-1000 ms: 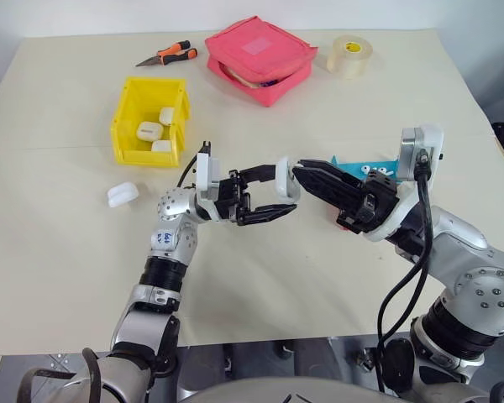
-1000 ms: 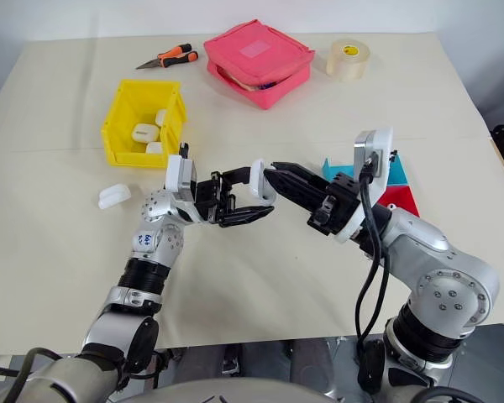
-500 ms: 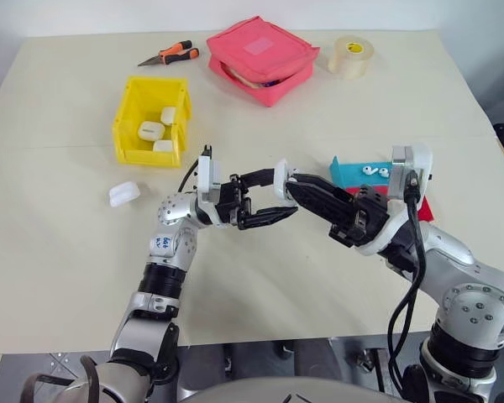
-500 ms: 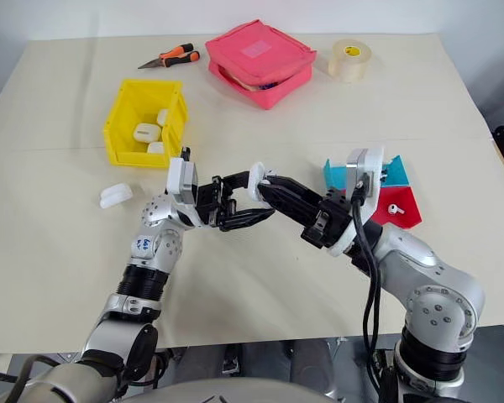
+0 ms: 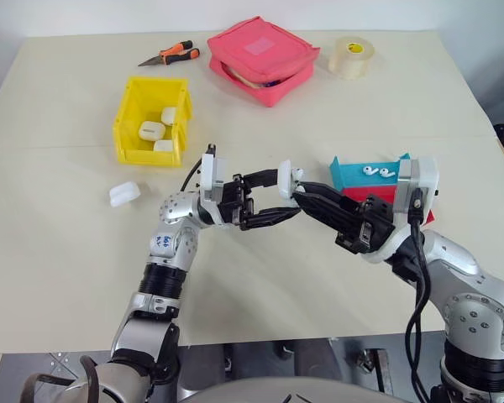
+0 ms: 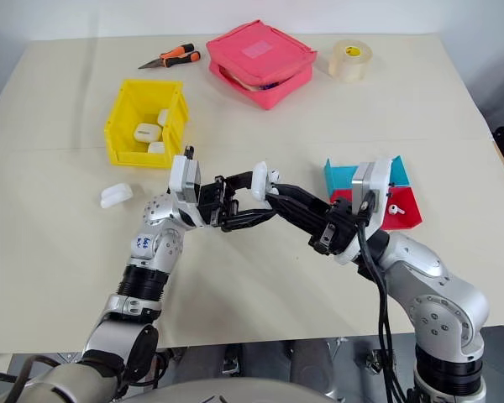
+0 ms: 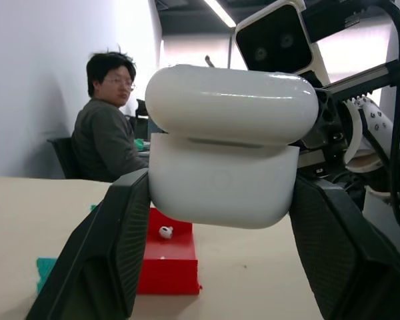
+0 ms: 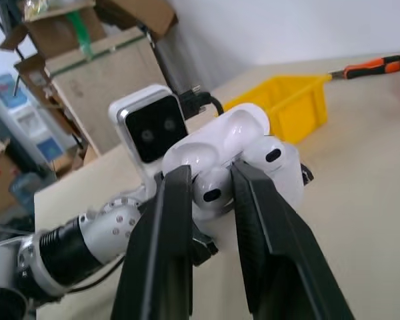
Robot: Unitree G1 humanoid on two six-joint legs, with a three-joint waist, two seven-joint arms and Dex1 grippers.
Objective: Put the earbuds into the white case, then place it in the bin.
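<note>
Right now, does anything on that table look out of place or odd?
One white case lies loose on the table beside the yellow bin, while three alike sit inside it. Nothing looks spilled or broken.

lab or office workroom: seated person (image 7: 107, 127) at desk, ceiling strip light (image 7: 220, 12), stacked cardboard boxes (image 8: 87, 67).

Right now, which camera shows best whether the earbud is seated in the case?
Right wrist view: the earbud sits between the right jaws at the open case. Left wrist view shows only the case's outside; the head views show it as a small white shape.
</note>
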